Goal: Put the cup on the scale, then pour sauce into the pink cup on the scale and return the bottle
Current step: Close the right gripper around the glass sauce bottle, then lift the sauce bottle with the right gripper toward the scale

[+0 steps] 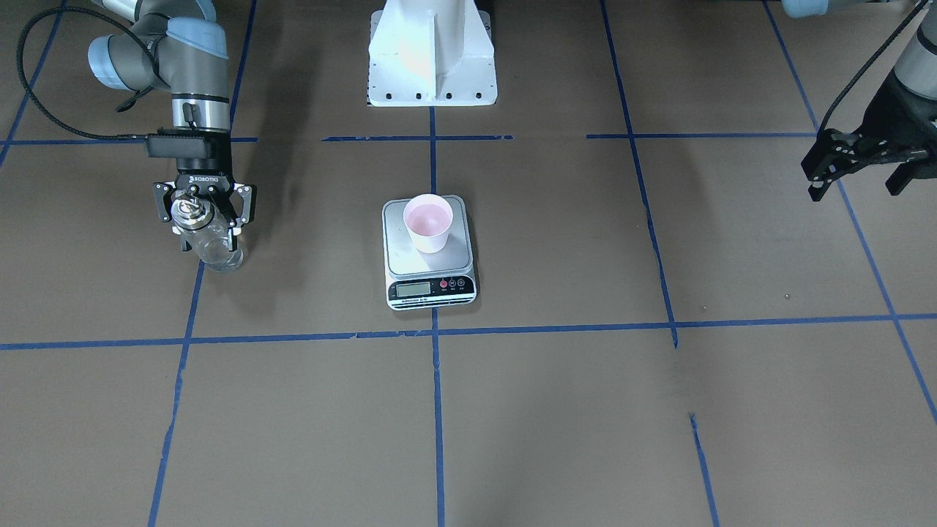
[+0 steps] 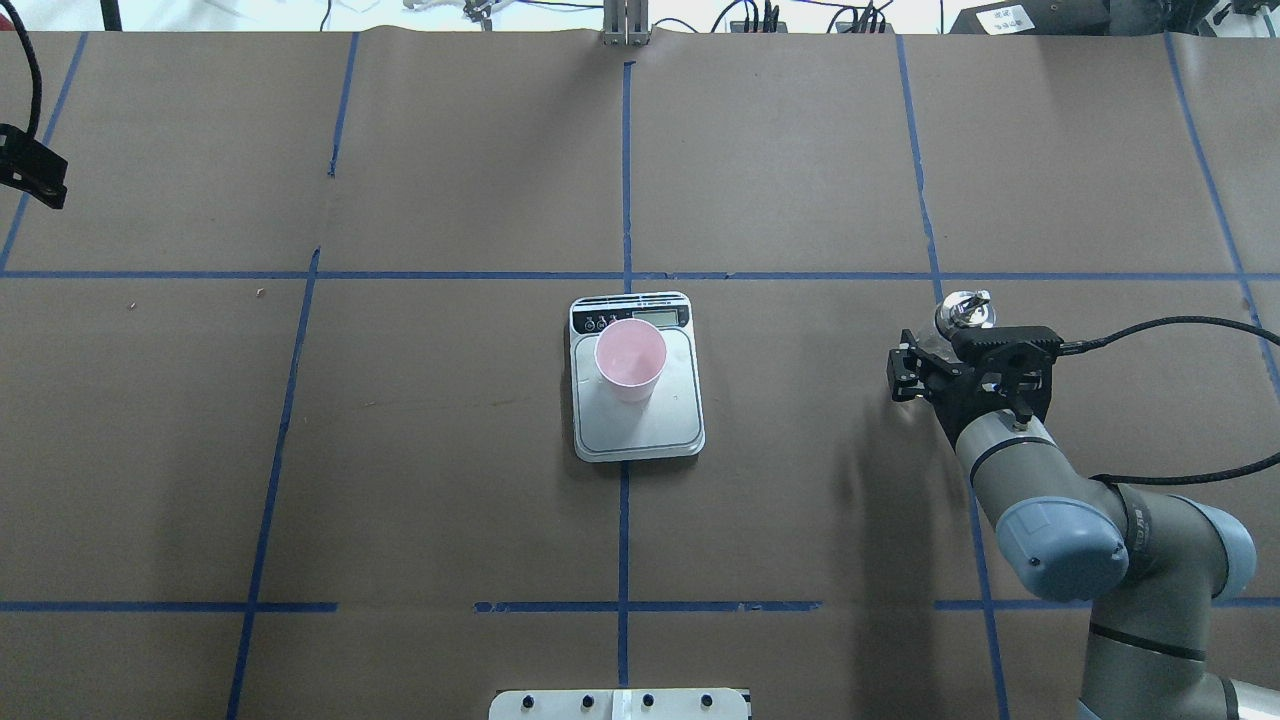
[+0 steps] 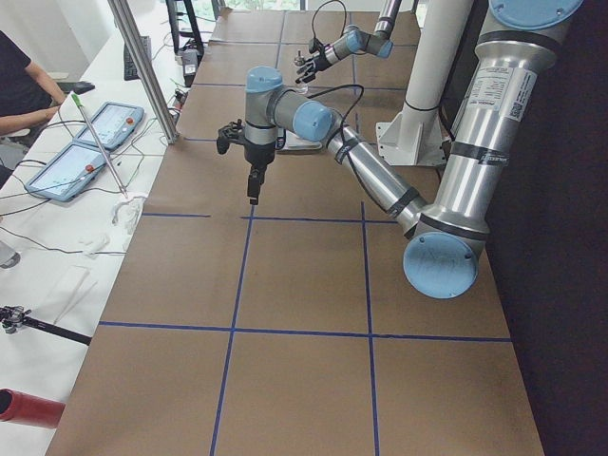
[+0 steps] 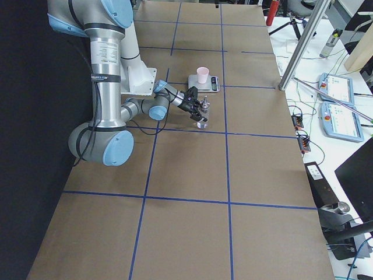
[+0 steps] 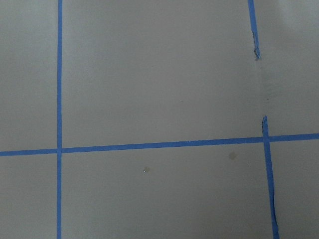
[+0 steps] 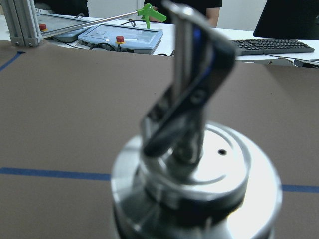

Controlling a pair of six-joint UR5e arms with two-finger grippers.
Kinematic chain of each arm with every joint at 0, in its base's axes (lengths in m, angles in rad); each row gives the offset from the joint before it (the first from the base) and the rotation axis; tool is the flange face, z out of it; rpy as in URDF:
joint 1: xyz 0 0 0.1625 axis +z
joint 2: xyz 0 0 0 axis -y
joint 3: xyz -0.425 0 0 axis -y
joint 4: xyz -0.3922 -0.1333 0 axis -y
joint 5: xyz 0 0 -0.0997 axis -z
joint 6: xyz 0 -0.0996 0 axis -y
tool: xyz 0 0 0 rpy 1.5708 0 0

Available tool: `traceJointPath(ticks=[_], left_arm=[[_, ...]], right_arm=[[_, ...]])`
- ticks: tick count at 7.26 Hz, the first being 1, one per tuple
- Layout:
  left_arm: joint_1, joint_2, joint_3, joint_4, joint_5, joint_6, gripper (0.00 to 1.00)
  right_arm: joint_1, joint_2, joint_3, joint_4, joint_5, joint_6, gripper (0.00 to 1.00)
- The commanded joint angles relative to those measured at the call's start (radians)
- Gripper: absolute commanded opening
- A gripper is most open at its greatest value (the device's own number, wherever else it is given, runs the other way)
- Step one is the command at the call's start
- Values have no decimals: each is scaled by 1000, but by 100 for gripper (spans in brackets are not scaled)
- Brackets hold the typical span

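Exterior front-facing: shows the cup (image 1: pixel 428 223) upright on the scale (image 1: pixel 410 258), placed to catch a pour. Well apart, shows the right gripper (image 1: pixel 208 236), fingers seemingly clamped on the bottle (image 1: pixel 217 254), which looks set down on the table (image 1: pixel 556 410). Keeps the left gripper (image 1: pixel 856 179) aside, fingers apart, empty.

Overhead exterior: puts the bottle far right of the scale.

Right wrist-mounted: fills with the silver cap (image 6: pixel 199 184) and spout, upright, so probably no pouring now.

Left wrist-mounted: shows only table and blue tape (image 5: pixel 164 145).

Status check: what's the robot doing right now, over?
Right pincer shut on glass bottle, upright, off to the side. Left pincer open, empty. Pink cup on scale. Nothing between glass bottle and pink cup.
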Motion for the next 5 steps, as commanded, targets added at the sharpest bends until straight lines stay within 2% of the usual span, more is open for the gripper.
traceJointPath(ticks=[1,4,5], left_arm=[[0,-2,0,0,-1,-5,100],[-5,18,-3,-3,-7,10,100],[-5,37,-3,-9,-7,32,100]], right_arm=[[31,11,99,-11,40,-94,0],[47,29,141,-15,12,-395,0],[57,102,138,-13,15,-403,0]])
